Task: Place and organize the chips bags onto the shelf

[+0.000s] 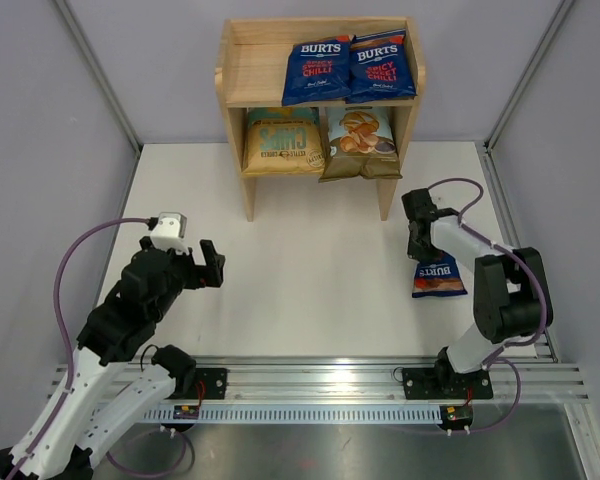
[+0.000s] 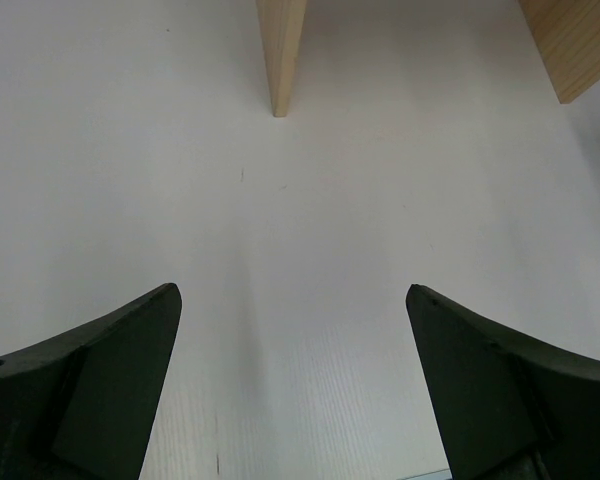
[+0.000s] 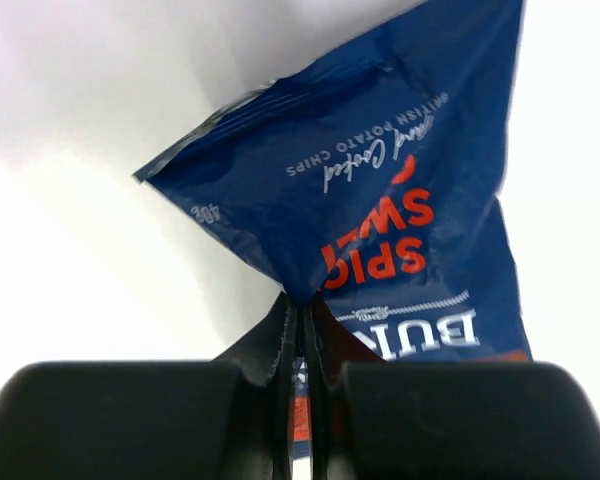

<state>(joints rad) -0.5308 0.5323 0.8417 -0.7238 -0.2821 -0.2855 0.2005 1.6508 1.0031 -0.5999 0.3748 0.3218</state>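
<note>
— Reading the shelf [image 1: 238, 75] from above, we find "BURTS", "SPICY" and "CHILLI" on both dark-blue bags lying side by side on the top tier, the left Burts bag [image 1: 317, 72] and the right Burts bag [image 1: 382, 66]. What do we get below?

— On the lower tier the yellow bag [image 1: 283, 140] shows large letters that look like "CHIPS"; its smaller print is too fine for us. The pale-blue-and-brown bag [image 1: 360, 142] just beside it carries a picture of chips, and we cannot read its wording. The upper board cuts off both their tops.

— And the third Burts bag [image 1: 439, 277]?

— It is off the shelf, at the right side of the table [image 1: 310, 280], partly hidden by the right arm. In the right wrist view we see it upside down: "POTATO CHIPS", script "Hand Cooked", red "SPIC" and "SW", white "BU"; the rest sits behind the fingers. The right gripper [image 3: 302, 345] has its fingers pressed together on an edge of that bag, pinching the foil. We cannot tell whether the bag rests on the table or hangs clear.

— The left gripper [image 2: 292, 330]?

— It hovers spread wide over bare table, holding nothing; its camera catches only two wooden uprights of the shelf, cropped at the top.
</note>
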